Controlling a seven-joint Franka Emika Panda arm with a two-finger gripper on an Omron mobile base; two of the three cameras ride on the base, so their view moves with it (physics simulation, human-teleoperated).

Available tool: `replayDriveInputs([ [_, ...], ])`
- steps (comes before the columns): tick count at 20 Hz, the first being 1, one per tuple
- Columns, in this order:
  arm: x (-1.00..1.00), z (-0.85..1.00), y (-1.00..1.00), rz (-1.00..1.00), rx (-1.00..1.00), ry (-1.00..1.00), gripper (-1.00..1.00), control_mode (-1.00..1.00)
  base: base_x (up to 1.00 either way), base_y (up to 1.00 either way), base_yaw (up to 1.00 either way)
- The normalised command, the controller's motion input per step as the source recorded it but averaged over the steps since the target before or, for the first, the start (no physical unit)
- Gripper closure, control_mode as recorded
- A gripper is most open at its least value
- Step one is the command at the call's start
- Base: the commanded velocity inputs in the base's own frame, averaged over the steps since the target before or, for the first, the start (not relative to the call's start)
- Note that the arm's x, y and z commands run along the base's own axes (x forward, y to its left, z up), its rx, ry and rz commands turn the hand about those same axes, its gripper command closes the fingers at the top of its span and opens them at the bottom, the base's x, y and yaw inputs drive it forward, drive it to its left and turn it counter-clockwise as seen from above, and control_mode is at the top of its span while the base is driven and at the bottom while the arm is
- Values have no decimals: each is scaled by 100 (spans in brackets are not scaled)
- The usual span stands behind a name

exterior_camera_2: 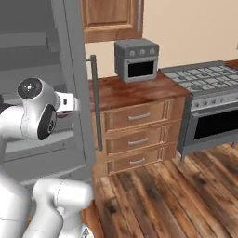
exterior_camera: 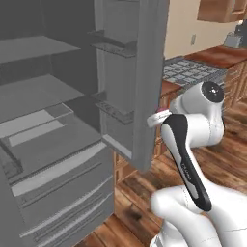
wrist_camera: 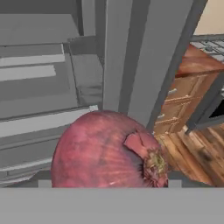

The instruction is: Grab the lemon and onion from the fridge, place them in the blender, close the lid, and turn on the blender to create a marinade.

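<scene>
1. The fridge [exterior_camera: 58,120] stands wide open in the left base view, its grey door [exterior_camera: 137,82] swung out toward the arm; the shelves and door racks I can see look bare, no lemon anywhere in sight
2. The arm is bent beside that door's edge, wrist just in front of it in both base views
3. Beyond the door, a wooden counter [exterior_camera_2: 135,90] carries a small grey toaster oven [exterior_camera_2: 137,59], with the stove [exterior_camera_2: 204,76] alongside; no blender here
4. The gripper [wrist_camera: 107,181] is spread wide around the onion [wrist_camera: 107,151]: the reddish-purple bulb sits right at the camera on the hand, root end turned to the right, and by my reading the jaws are clamped on it, though the fingertips themselves are hidden
5. Step in hand, I'd judge: carrying the onion out of the fridge
6. Next call: clear the door edge without knocking it, then swing or drive round toward the blender and drop the onion into the jar; the lemon is yet to fetch
</scene>
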Motion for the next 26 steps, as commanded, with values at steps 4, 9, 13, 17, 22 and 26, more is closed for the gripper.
replayDriveInputs([
  [4, 0, 0, 0, 0, 0, 0, 100, 100, 1, -48, -82],
  [9, 0, 0, 0, 0, 0, 0, 100, 100, 0, -47, -82],
  [13, 0, 0, 0, 0, 0, 0, 100, 100, 7, -39, -81],
  [17, 0, 0, 0, 0, 0, 0, 100, 100, 24, -33, -77],
  [22, 0, 0, 0, 0, 0, 0, 100, 100, 54, -28, -66],
  [26, 0, 0, 0, 0, 0, 0, 100, 100, 86, -14, -52],
])
